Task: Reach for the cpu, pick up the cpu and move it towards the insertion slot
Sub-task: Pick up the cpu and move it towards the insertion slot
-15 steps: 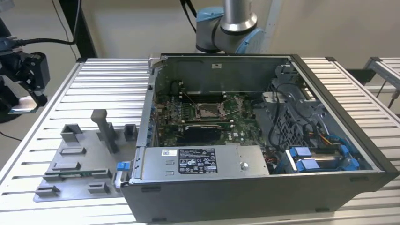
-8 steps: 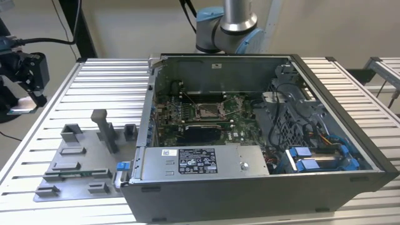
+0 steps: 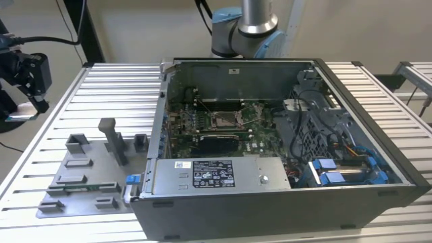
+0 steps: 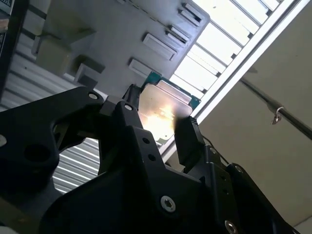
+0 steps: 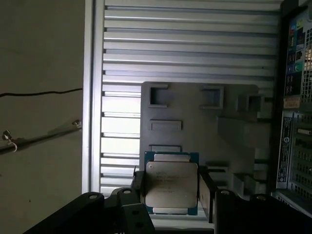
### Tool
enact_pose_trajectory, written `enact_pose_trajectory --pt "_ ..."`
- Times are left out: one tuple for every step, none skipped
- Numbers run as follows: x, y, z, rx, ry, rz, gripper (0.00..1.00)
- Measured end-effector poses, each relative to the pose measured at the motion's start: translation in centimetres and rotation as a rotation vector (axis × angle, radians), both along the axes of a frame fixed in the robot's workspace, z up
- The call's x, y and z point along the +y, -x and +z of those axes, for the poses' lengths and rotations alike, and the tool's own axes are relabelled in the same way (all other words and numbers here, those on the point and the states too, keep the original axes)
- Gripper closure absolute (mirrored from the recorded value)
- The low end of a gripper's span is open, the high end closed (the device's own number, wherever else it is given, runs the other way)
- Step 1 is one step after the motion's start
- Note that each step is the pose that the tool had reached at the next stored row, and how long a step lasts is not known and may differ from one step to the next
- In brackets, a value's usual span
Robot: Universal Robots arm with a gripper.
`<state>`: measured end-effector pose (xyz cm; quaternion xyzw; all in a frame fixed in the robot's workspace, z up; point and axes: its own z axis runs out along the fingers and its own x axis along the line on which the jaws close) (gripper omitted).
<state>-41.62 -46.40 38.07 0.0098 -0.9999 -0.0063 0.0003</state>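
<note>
No print can be read with any certainty. In the exterior view, the power supply [image 3: 273, 169], lying along the edge of the computer case [image 3: 270, 212] nearest the camera, carries a black label [image 3: 212, 174] crowded with tiny white lettering and symbols. A white sticker [image 3: 182, 164] with a blue mark sits at that label's corner. A small white tag [image 3: 234, 71] stands on the case's far inner wall. In the first wrist view, the cpu [image 5: 171, 183] bears faint lines of engraved text on its metal top, and the case's outer wall shows a multicoloured label [image 5: 295, 44], all illegible.
</note>
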Motion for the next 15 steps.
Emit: enact_pose_trajectory --pt "0.0 0.0 0.02 0.0 0.0 0.0 1.0" --pt "0.0 0.0 0.05 0.0002 0.0001 0.0 1.0" --pt "0.01 -0.01 0.06 0.0002 0.0001 0.0 1.0" --pt "0.01 -0.05 0.06 0.0003 0.0002 0.0 1.0" --pt "0.0 -0.12 0.07 0.0005 0.0003 0.0 1.0" --pt "0.01 -0.2 0.06 0.0004 0.0002 0.0 1.0" --pt "0.01 -0.33 0.06 0.0003 0.0001 0.0 1.0" --pt "0.01 -0.47 0.06 0.0003 0.0002 0.0 1.0" --pt "0.0 -0.63 0.06 0.0003 0.0001 0.0 1.0" --pt "0.0 -0.81 0.06 0.0003 0.0002 0.0 1.0" --pt "0.0 -0.99 0.06 0.0003 0.0002 0.0 1.0" --pt "0.0 -1.18 0.06 0.0003 0.0002 0.0 1.0" --pt "0.0 -1.36 0.06 0.0002 0.0001 0.0 1.0" --pt "0.0 -1.54 0.06 0.0003 0.0002 0.0 1.0" --pt "0.0 -1.72 0.06 0.0003 0.0002 0.0 1.0"
